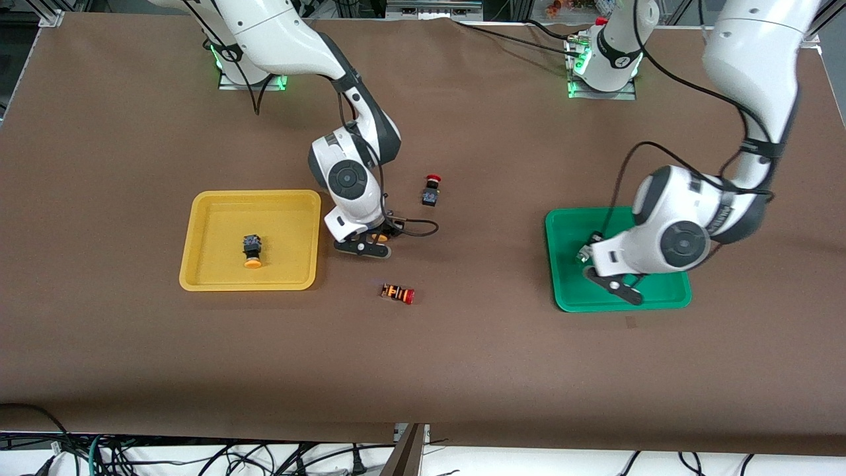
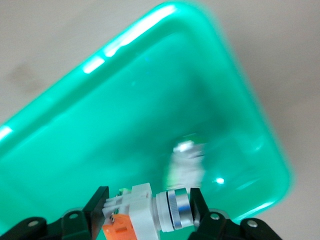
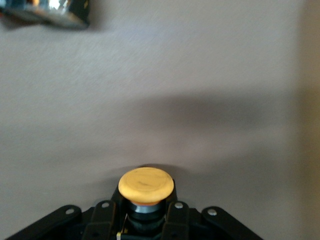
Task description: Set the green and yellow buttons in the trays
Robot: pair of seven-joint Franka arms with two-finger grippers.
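Observation:
My left gripper (image 1: pixel 611 281) hangs over the green tray (image 1: pixel 661 297) and is shut on a whitish-silver button with an orange block (image 2: pixel 145 212). The left wrist view shows the green tray (image 2: pixel 100 125) below it, with a second whitish-silver button (image 2: pixel 187 160) lying blurred in the tray. My right gripper (image 1: pixel 367 244) is low over the table beside the yellow tray (image 1: pixel 218 218). It is shut on a black button with a yellow cap (image 3: pixel 146 184), whose cap also shows in the front view (image 1: pixel 379 237). Another yellow-capped button (image 1: pixel 252 251) lies in the yellow tray.
A black switch with a red cap (image 1: pixel 431 190) stands on the table farther from the front camera than my right gripper. An orange-striped switch with a red cap (image 1: pixel 398 293) lies nearer to the front camera. A shiny object (image 3: pixel 50 12) shows at the edge of the right wrist view.

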